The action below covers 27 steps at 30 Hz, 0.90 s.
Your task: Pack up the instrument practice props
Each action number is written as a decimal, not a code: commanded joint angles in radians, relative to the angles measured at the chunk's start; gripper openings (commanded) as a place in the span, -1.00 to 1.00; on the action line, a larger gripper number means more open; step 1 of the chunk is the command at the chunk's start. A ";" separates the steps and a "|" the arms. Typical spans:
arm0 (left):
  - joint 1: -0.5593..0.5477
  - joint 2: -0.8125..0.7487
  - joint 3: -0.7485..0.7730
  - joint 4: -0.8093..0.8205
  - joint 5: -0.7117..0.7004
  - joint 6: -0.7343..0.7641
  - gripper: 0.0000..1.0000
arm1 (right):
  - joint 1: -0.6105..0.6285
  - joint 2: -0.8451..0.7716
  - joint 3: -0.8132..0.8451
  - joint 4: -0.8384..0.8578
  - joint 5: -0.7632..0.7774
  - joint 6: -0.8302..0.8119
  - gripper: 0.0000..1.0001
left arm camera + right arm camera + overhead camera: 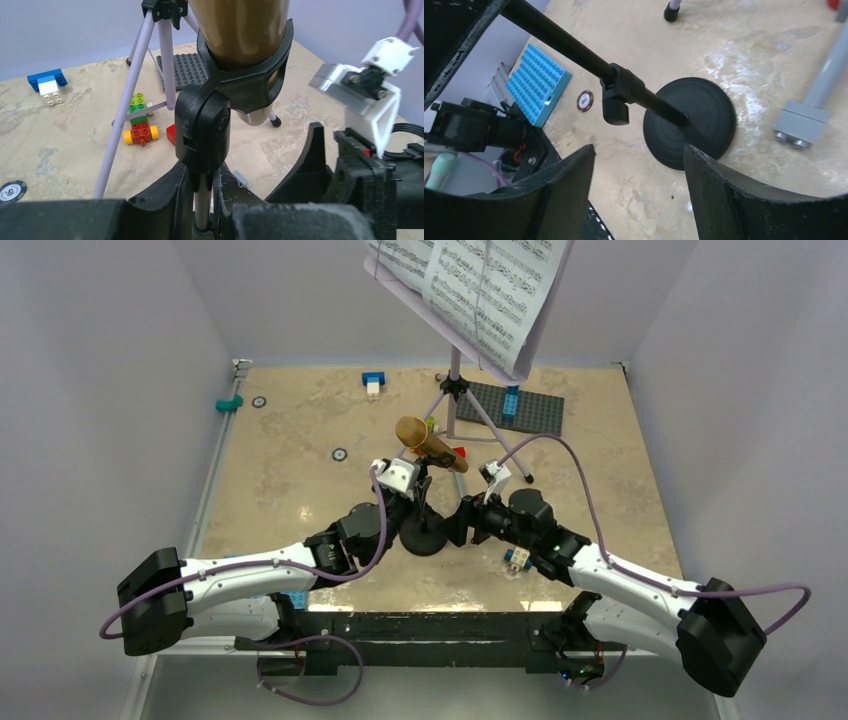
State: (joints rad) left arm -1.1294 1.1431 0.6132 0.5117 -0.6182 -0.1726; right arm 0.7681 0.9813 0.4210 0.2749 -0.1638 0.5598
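Microphone (430, 443) sits clipped atop its black stand (694, 120) at the table's (290, 470) middle. Left gripper (202, 195) pinches the stand's pole; right gripper (639, 185) hangs spread wide just beside the base, holding nothing.

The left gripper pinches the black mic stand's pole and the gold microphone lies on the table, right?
No: the gold microphone sits clipped atop the black round-based mic stand, as the left wrist view shows. The left gripper does pinch the pole.
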 commanded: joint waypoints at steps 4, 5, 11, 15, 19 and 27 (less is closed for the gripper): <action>-0.024 0.021 -0.033 -0.116 -0.003 -0.053 -1.00 | -0.014 0.093 0.076 0.093 -0.147 0.078 0.35; -0.024 0.023 -0.033 -0.116 -0.003 -0.053 -1.00 | -0.013 0.102 0.077 0.106 -0.148 0.083 0.35; -0.026 0.029 -0.021 -0.119 0.002 -0.048 -1.00 | -0.013 0.140 0.112 0.102 -0.111 0.035 0.22; -0.027 0.042 -0.014 -0.119 0.004 -0.045 -1.00 | -0.014 0.159 0.138 0.079 -0.083 -0.029 0.03; -0.029 0.049 -0.011 -0.118 0.007 -0.047 -1.00 | -0.013 0.169 0.138 0.087 -0.055 -0.056 -0.09; -0.030 0.059 -0.004 -0.119 0.005 -0.046 -1.00 | -0.007 0.192 0.140 0.078 -0.034 -0.124 -0.75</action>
State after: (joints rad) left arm -1.1412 1.1610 0.6212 0.5167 -0.6380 -0.1703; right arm 0.7631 1.1648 0.5331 0.3408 -0.2516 0.5026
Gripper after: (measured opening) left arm 0.190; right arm 0.222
